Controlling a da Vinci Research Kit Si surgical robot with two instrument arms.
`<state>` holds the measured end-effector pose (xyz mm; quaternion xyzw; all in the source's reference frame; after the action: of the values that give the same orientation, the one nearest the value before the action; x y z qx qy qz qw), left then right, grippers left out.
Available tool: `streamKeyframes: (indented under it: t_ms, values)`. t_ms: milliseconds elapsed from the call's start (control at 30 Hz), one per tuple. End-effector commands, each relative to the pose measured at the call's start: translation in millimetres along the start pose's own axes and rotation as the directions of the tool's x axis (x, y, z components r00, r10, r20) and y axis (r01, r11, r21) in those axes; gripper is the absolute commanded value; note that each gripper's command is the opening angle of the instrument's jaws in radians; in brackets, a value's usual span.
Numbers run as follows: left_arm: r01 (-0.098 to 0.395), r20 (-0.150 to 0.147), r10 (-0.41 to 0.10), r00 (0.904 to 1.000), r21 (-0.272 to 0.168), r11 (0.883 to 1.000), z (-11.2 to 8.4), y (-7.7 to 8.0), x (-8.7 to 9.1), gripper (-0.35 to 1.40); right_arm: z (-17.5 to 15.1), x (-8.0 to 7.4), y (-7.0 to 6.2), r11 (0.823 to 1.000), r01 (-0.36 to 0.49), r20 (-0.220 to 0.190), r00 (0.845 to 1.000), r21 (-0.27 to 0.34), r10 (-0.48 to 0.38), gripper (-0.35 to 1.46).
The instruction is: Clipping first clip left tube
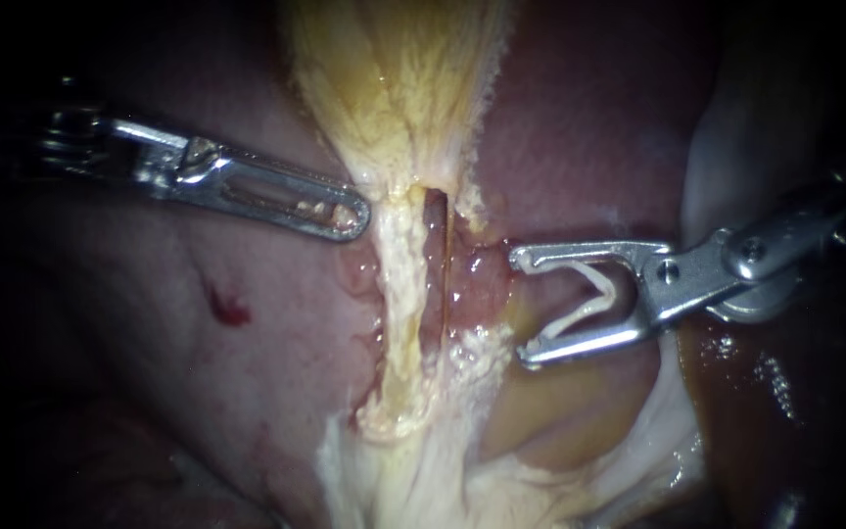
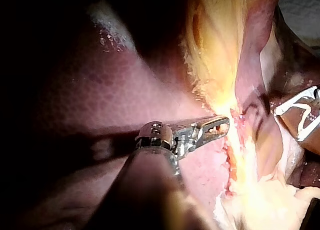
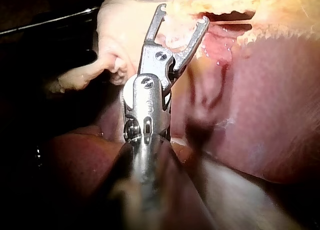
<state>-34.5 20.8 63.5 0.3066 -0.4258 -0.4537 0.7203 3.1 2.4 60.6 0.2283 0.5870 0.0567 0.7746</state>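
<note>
My right instrument comes in from the right with its jaws spread wide, a white open clip seated between them. Its tips stand just right of a reddish lump, around no tube. The pale left tube runs down from the gallbladder's neck, and a thin reddish tube lies beside it. My left instrument lies with its slotted jaws together on tissue at the gallbladder's neck. In the right wrist view the right instrument has its tips against fatty tissue.
The liver fills the left and the background, with a small red spot on it. White fatty tissue spreads below the tubes. A pale fold lies behind the right shaft.
</note>
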Motion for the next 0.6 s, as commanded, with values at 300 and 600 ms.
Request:
streamKeyframes:
  t_ms: [300,600]
  values:
    - [0.006,0.007,-0.006,1.0,-0.007,1.0,-3.1,-0.8,-0.8,-0.35,0.1,0.0,0.0,1.0,0.0,0.0,1.0,-0.001,0.0,0.5]
    - [0.022,0.029,-0.021,0.9993,-0.028,0.999,-8.6,-1.4,-2.6,-0.35,0.1,0.0,0.0,1.0,0.0,0.0,1.0,0.002,0.0,0.5]
